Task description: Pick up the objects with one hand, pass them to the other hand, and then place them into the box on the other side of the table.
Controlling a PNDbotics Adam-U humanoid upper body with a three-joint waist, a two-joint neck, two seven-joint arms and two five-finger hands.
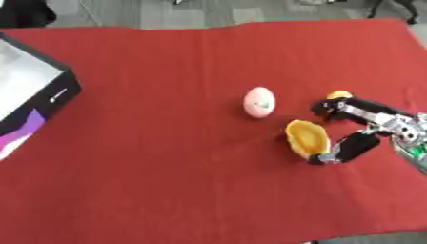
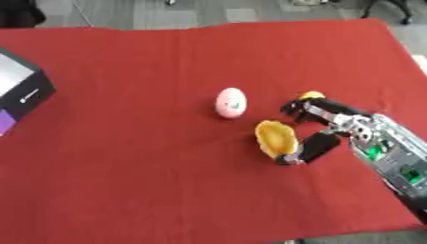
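The right hand is at the pick-up step, fingers spread open around a yellow piece lying on the red surface near a pink egg, and next must close, lift and carry it leftward towards the box.

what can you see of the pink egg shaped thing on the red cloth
The pink egg is pale pink, smooth and rounded, with a small dark mark on its side. It lies on the red cloth near the table's middle, apart from the orange object and the right hand. Nothing but the cloth touches it.
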